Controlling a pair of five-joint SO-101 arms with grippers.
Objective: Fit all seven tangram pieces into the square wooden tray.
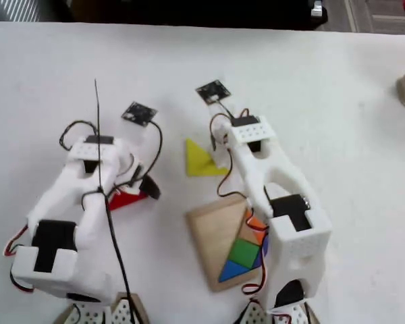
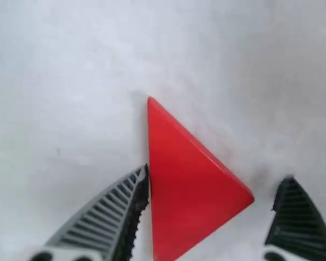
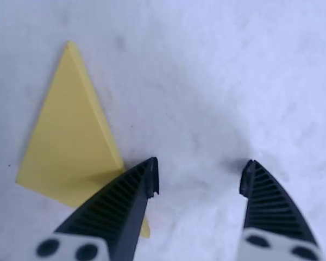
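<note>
Red triangle, on the table at nine o'clock from the tray, looks light, stiff, slick. The left jaws straddle it open, gripping nothing; pinch opposite edges. Right jaws gape empty beside yellow triangle.

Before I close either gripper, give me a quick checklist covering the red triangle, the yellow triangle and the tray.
1. Left gripper open: ok.
2. Red triangle between its jaws: ok.
3. Right gripper open: ok.
4. Yellow triangle between the right gripper's jaws: not ok; it lies off to one side of them.
5. Tray has bare room: ok; the coloured pieces fill only one side.
</note>
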